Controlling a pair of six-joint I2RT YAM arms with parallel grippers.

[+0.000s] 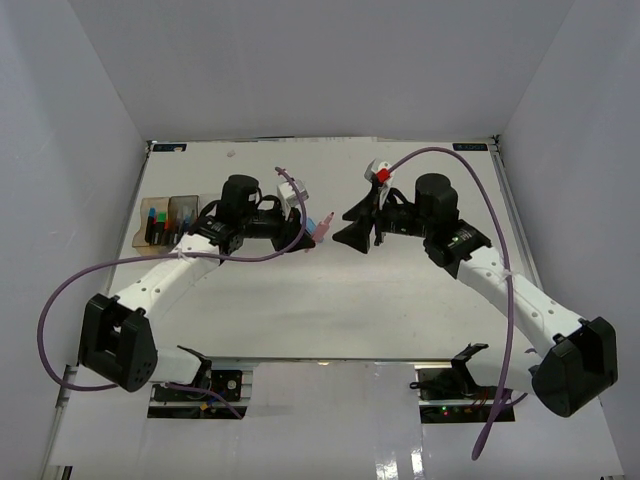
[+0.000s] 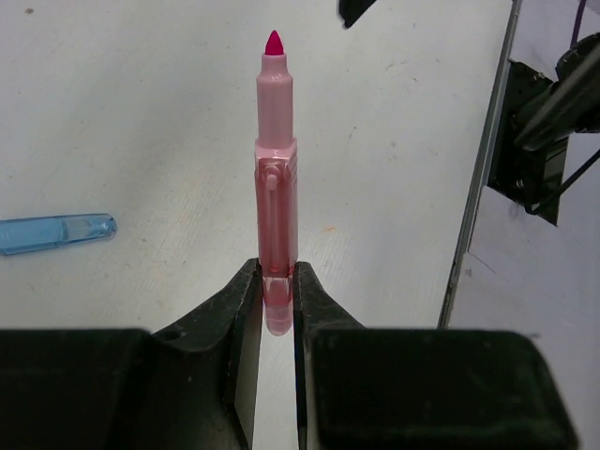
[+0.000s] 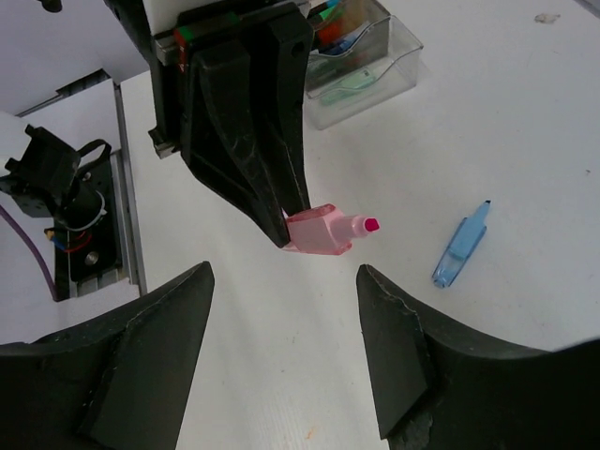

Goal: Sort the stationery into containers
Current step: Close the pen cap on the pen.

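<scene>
One pink translucent marker [image 2: 277, 187] with a bare magenta tip and one pale blue translucent pen [image 2: 52, 232], both right of three joined transparent plastic boxes [image 1: 141, 232]: one amber, one grey, one clear.
</scene>
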